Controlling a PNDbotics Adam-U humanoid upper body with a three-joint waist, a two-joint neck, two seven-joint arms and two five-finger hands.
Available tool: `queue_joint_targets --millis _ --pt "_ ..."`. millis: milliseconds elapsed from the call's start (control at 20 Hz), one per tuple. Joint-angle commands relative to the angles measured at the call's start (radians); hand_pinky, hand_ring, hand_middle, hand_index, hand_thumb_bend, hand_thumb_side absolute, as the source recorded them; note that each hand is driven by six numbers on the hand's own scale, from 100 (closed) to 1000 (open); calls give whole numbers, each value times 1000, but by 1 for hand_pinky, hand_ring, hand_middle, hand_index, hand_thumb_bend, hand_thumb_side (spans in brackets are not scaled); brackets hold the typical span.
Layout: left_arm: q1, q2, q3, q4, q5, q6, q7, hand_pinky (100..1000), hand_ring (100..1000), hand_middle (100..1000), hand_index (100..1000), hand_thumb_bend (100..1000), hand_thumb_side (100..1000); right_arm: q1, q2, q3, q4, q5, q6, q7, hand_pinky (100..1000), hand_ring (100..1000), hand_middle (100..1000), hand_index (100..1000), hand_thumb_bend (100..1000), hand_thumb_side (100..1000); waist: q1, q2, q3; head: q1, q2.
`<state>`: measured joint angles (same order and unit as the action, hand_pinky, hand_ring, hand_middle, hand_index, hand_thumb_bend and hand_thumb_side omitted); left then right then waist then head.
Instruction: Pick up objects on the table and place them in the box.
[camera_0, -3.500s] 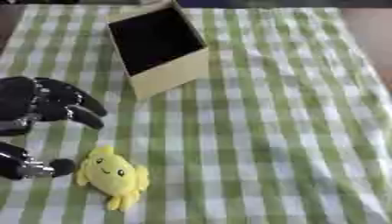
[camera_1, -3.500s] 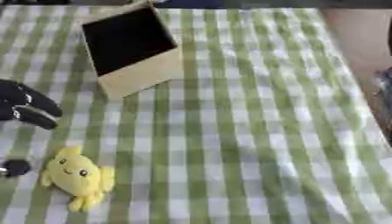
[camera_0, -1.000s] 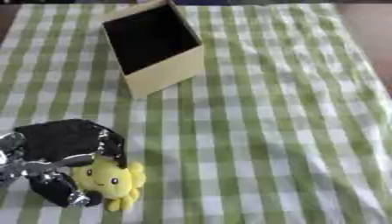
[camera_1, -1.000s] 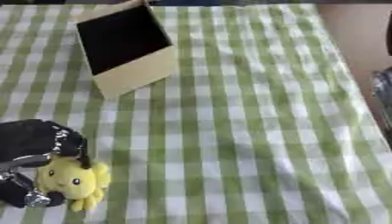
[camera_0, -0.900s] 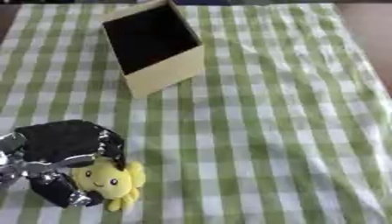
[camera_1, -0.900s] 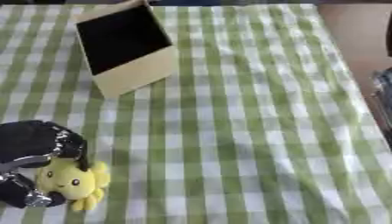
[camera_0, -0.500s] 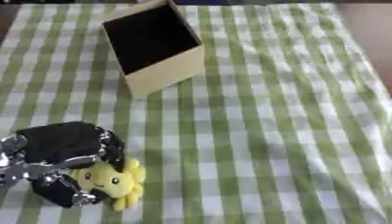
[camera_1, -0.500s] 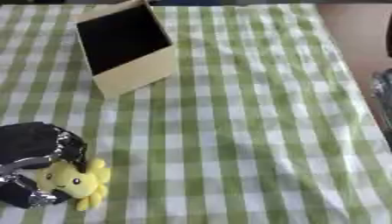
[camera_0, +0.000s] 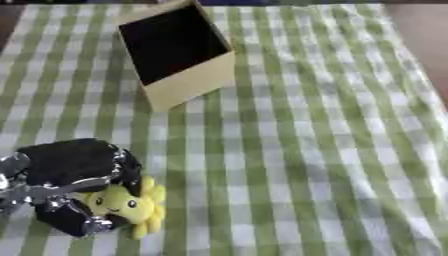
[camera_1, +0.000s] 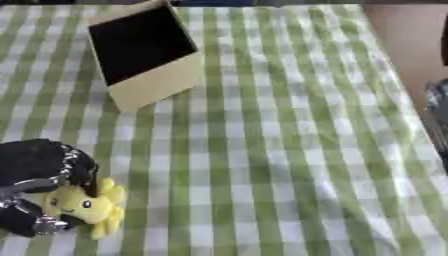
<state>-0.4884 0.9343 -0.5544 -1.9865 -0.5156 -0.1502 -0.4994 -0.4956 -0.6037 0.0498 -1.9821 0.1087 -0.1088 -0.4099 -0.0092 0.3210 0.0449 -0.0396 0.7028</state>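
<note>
Near the lower left, left hand (camera_0: 68, 186) curls around yellow plush toy (camera_0: 129, 205); box (camera_0: 178, 52) well apart (something dark at the right eye's edge).

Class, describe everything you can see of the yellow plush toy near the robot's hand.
The yellow plush toy is small, soft-looking and fuzzy, with a printed face of dark eyes and a mouth and stubby rounded limbs. It lies on the green-and-white checked cloth near the table's front left. The left hand covers its left side, dark fingers curled around it. The open box stands well beyond it.
</note>
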Motion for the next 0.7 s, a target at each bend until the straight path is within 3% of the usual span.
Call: queue_joint_targets --millis 50,450,700 --pt "-22 37 46 -13 -1 -27 26 388 502 477 559 140 100 -9 -20 -8 -18 -6 1 -1 777 788 670 796 100 998 2 -20 3 -5 0" --pt "-70 83 155 -13 -24 -71 124 389 500 472 556 115 100 -14 -25 -9 -18 -5 -2 -3 779 788 669 797 100 997 3 -17 6 -13 -6" --pt "-116 103 248 -13 -34 -44 189 386 497 468 550 100 100 -20 -28 -10 -18 -5 -4 -4 779 788 670 797 100 995 -1 -11 5 -19 -21"
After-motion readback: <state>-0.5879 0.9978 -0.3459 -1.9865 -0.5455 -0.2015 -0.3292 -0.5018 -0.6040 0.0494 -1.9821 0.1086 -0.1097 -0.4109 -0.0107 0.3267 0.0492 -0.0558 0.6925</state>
